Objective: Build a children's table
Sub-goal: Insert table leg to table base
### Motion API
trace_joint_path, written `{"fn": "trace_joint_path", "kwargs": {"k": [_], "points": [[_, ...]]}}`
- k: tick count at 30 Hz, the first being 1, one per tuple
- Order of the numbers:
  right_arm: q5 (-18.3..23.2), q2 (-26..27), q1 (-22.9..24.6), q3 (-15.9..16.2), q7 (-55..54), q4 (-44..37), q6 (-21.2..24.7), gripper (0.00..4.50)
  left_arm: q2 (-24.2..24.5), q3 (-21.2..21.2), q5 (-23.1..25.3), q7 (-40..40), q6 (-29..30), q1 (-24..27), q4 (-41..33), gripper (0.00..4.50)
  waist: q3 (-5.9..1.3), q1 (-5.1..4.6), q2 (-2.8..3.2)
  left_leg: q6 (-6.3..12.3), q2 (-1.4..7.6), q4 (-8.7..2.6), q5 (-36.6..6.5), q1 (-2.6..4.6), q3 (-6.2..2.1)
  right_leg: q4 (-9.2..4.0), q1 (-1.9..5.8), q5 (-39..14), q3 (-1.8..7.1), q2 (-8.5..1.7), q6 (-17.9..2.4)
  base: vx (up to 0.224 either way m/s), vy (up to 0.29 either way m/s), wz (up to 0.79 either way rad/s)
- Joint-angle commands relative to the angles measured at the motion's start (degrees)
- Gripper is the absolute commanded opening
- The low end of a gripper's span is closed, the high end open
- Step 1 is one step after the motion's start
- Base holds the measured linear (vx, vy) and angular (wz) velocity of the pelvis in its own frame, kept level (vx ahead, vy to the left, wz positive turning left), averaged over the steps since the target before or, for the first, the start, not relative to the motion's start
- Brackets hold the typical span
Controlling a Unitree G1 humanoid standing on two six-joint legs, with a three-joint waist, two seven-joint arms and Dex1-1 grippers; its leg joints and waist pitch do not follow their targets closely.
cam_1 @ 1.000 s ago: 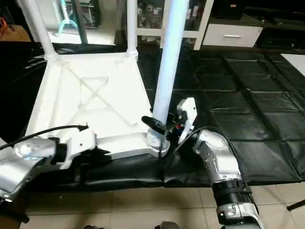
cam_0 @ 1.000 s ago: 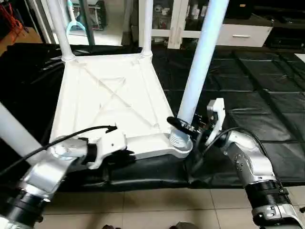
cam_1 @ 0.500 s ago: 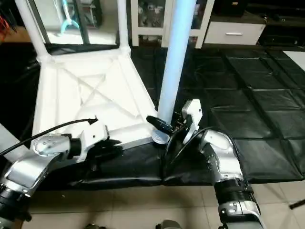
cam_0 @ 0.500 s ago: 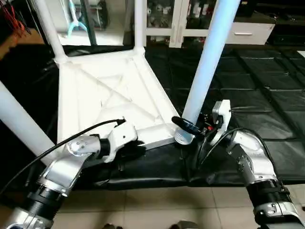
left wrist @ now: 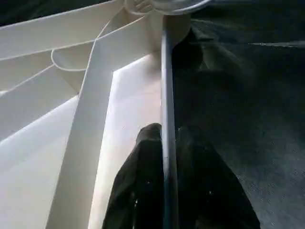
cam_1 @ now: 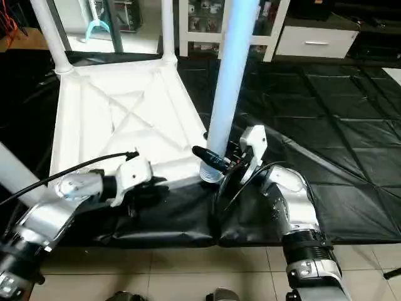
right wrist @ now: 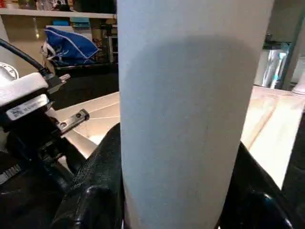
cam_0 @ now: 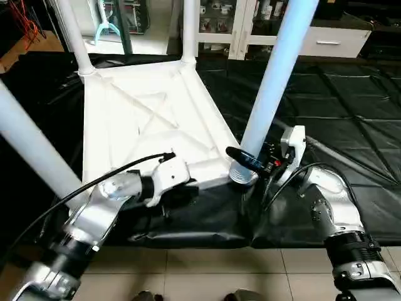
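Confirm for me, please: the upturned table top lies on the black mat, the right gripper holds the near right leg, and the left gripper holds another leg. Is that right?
Not quite. The left gripper pinches the near edge of the table top, not a leg; the left wrist view shows a finger on each side of the rim. The right gripper does hold the near right leg, at the table top's near right corner.

1. All four legs run off the edges of the head views: the near-right leg (cam_0: 270, 94), the near-left leg (cam_0: 31, 147), and the two far legs (cam_0: 70, 34) (cam_0: 189, 28), so none shows its upper end.
2. The near-left corner of the table top (cam_0: 150, 119) is covered by the left gripper (cam_0: 182, 191) and its forearm.
3. In the left wrist view, the fingers (left wrist: 143, 181) are cut by the picture's edge, and the top's rim between them hides their inner faces.
4. The right gripper (cam_0: 254, 166) sits partly behind the leg; its far finger cannot be made out.
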Motion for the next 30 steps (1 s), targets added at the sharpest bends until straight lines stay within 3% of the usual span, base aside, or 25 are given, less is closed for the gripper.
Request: {"fn": "trace_joint_path", "kwargs": {"k": [1,5,6,7,10,15,20,26,27,30], "points": [[0.37,-0.61,-1.28,-0.76,0.36,0.50,-1.24,1.86,-0.59,-0.34,0.42,0.60,-0.98,-1.67,0.66,0.70,-3.68,-0.13,-0.12,4.12,2.19,-4.80,-9.15,1.62,-1.27,-4.64,2.51,-5.98,2.08,-2.28,-14.59,0.000,0.000,0.00],[0.32,-0.60,-1.35,-0.90,0.31,0.65,-1.25,1.86,-0.93,-1.09,1.33,0.53,-2.53,-2.68,2.16,0.70,-3.94,-0.09,-0.14,6.03,2.13,-4.56,-5.70,1.49,-1.23,-4.09,2.68,-0.69,2.03,-2.21,-15.52,0.000,0.000,0.00],[0.52,-0.63,-1.54,-1.23,0.10,0.66,-1.15,1.86,-1.66,-0.85,0.22,-0.69,-1.74,-3.27,2.91,0.99,-4.02,-0.05,-0.17,7.06,2.10,-4.41,-4.09,1.49,-1.08,-3.83,2.73,2.08,2.05,-2.23,-16.41,0.000,0.000,0.00],[0.60,-0.66,-1.68,-1.48,-0.05,0.65,-1.18,1.86,-1.78,-0.72,-0.19,-1.28,-1.33,-3.51,2.89,0.99,-4.16,0.00,0.05,7.33,2.08,-4.35,-3.72,1.51,-1.09,-3.74,2.82,2.76,2.04,-2.26,-16.68,0.000,0.000,0.00],[0.89,-0.93,-2.07,-2.04,-0.19,0.63,-1.06,1.86,-1.82,-0.52,-0.63,-2.03,-0.97,-3.99,2.59,1.24,-4.10,0.05,-0.14,8.31,2.12,-4.34,-3.17,1.43,-1.01,-3.71,2.90,3.71,2.01,-2.34,-17.40,0.000,0.000,0.00],[1.10,-1.48,-2.24,-2.58,-0.37,0.25,-1.03,1.86,-1.73,-1.58,1.81,-0.88,-3.82,-4.97,5.63,1.38,-4.03,0.01,0.19,7.16,2.21,-4.49,-5.45,1.70,-0.98,-4.15,2.82,0.56,1.97,-2.20,-16.97,0.000,0.000,0.00],[1.11,-2.02,-2.18,-3.06,-0.45,0.21,-1.24,1.86,-1.71,-3.41,3.17,-2.12,-3.04,-4.72,6.51,1.38,-4.07,0.05,0.40,6.35,2.31,-4.62,-6.15,1.68,-1.06,-4.10,2.92,0.59,2.00,-2.30,-17.24,0.000,0.000,0.00],[1.21,-2.23,-2.28,-3.33,-0.63,0.28,-1.41,1.86,-1.20,-4.07,4.28,-2.59,-1.71,-4.22,7.32,1.38,-4.06,-0.04,0.28,5.67,2.32,-4.71,-7.41,1.71,-1.04,-4.38,2.84,-1.55,2.07,-2.34,-16.97,0.000,0.000,0.00],[1.21,-2.25,-2.33,-3.35,-0.63,0.34,-1.42,1.86,-1.20,-4.00,4.29,-2.58,-1.67,-4.25,7.49,1.11,-4.05,-0.05,0.25,5.63,2.29,-4.72,-7.52,1.66,-1.04,-4.44,2.89,-1.84,2.06,-2.36,-16.90,0.000,0.000,0.00],[1.17,-2.31,-2.63,-3.45,-0.61,0.74,-1.48,1.86,-1.28,-3.30,3.83,-2.79,-1.24,-4.40,7.97,0.99,-4.11,-0.06,0.25,5.51,2.32,-4.73,-7.61,1.71,-1.03,-4.48,2.81,-2.34,2.07,-2.35,-16.80,0.000,0.000,0.00]]}}
